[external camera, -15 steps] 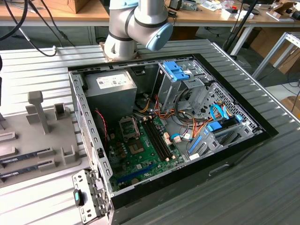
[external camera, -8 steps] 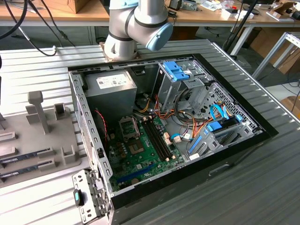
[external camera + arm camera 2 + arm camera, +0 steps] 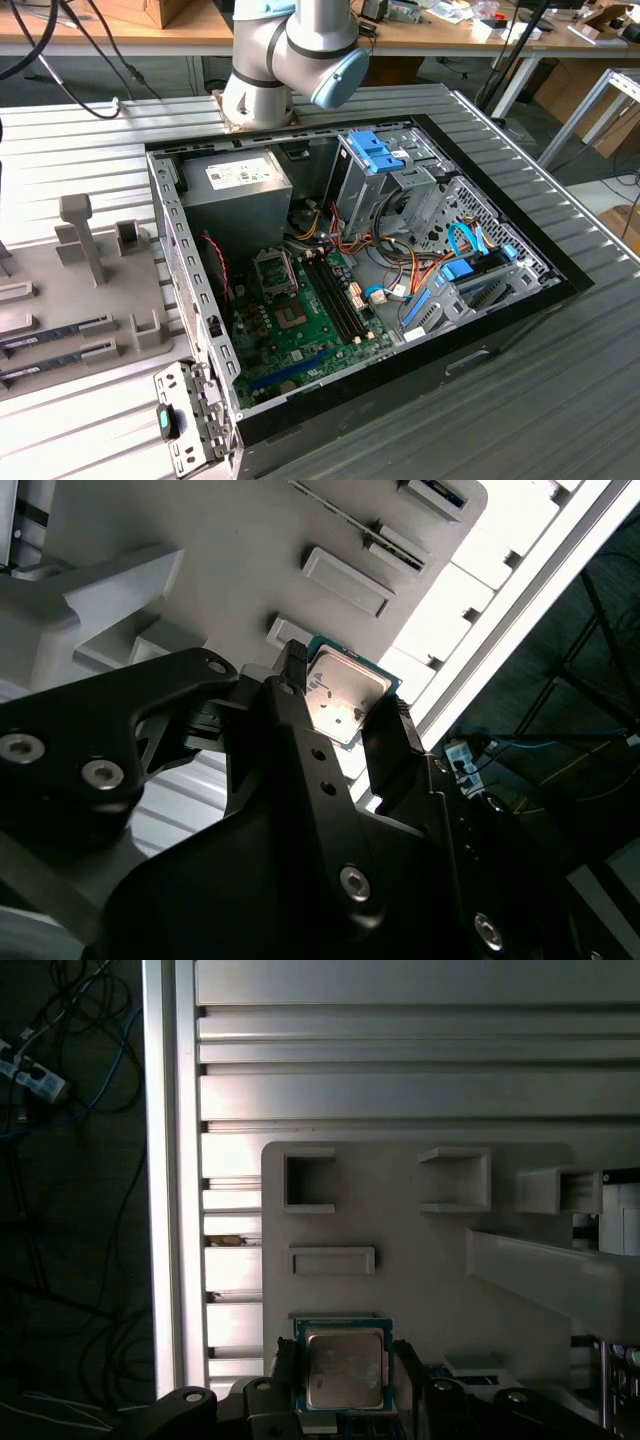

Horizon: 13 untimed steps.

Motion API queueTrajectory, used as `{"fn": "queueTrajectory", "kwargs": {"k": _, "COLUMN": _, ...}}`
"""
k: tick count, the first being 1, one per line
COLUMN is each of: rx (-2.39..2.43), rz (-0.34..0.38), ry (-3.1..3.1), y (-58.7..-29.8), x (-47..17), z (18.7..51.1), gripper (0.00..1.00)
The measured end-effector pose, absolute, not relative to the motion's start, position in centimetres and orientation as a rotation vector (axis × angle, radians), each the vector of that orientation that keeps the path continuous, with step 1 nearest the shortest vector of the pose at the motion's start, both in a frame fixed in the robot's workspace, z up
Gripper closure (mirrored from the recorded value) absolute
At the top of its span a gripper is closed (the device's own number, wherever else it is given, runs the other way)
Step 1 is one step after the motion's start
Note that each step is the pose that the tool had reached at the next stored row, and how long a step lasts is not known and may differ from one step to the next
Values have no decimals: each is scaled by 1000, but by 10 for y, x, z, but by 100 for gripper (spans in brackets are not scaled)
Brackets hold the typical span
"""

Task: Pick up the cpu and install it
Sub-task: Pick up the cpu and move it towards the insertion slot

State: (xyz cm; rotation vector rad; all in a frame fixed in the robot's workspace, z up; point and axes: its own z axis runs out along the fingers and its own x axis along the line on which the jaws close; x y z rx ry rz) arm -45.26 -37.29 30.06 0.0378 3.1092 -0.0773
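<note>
The cpu (image 3: 345, 1368), a small square chip with a silvery top and a thin green rim, sits between my two black fingers just over the grey parts tray (image 3: 420, 1280). In both wrist views my gripper (image 3: 343, 1375) is shut on it, one finger against each opposite edge. The second wrist view shows the cpu (image 3: 345, 692) in the gripper (image 3: 342, 692), with light glinting off its lid. In the exterior view the open computer case (image 3: 500, 170) lies flat, and the motherboard's cpu socket (image 3: 277, 272) is exposed beside the memory slots.
The grey tray (image 3: 90, 300) with upright posts and dark memory sticks (image 3: 60, 335) lies at the exterior view's left of the case. Inside the case are a grey power-supply box (image 3: 235, 190), drive cages with blue clips (image 3: 385, 155) and loose cables. The arm's base (image 3: 290, 60) stands behind the case.
</note>
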Motion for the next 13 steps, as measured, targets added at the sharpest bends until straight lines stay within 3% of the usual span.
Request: {"fn": "queueTrajectory", "kwargs": {"k": 13, "rx": 38, "rz": -76, "ry": 3109, "y": -373, "x": -452, "z": 306, "gripper": 53}}
